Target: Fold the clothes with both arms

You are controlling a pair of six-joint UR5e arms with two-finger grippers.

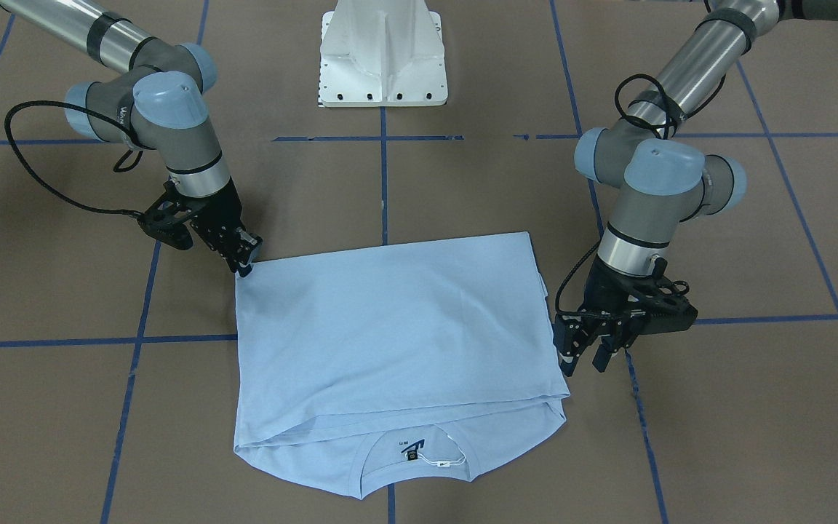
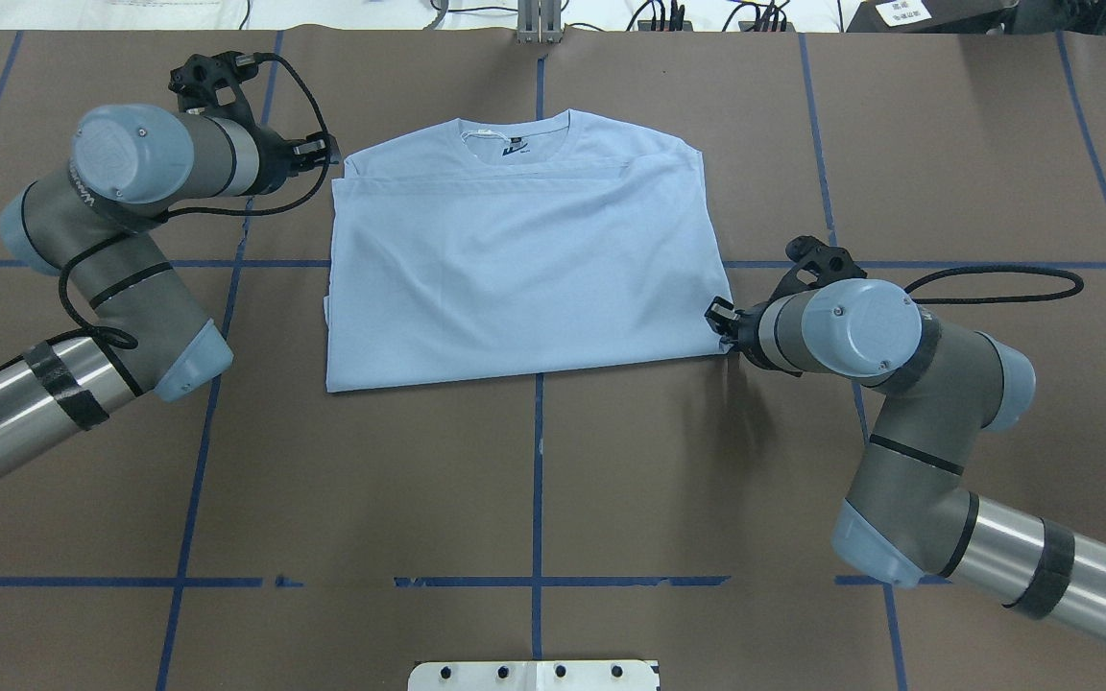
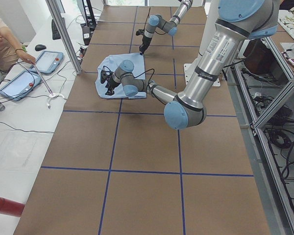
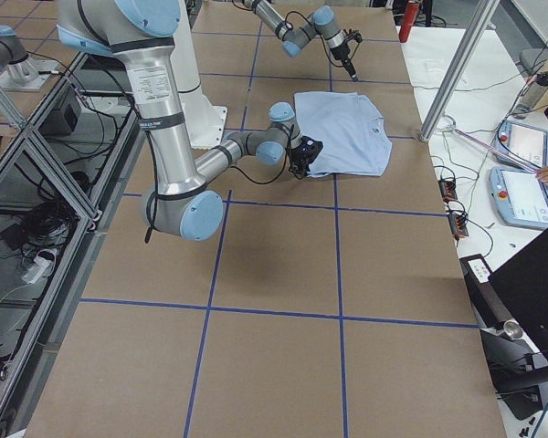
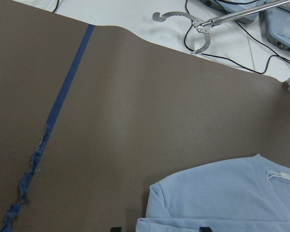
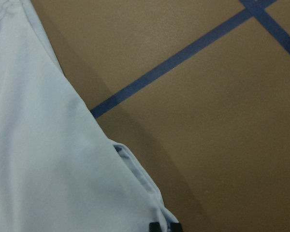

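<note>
Blue T-shirt [image 1: 390,327] folded on table [image 1: 463,189].
Right gripper [image 1: 244,266] narrow, pinching a corner; left gripper [image 1: 583,362] wide at the edge.

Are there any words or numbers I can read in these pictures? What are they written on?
Nothing here reads clearly enough to quote.
Neck label on the T-shirt: print too small to read.
White lettering on the left arm, grey joint: too blurred.
Sticker on the same arm's silver tube: too small.
White sign beyond the table's far edge: blurred.
</note>
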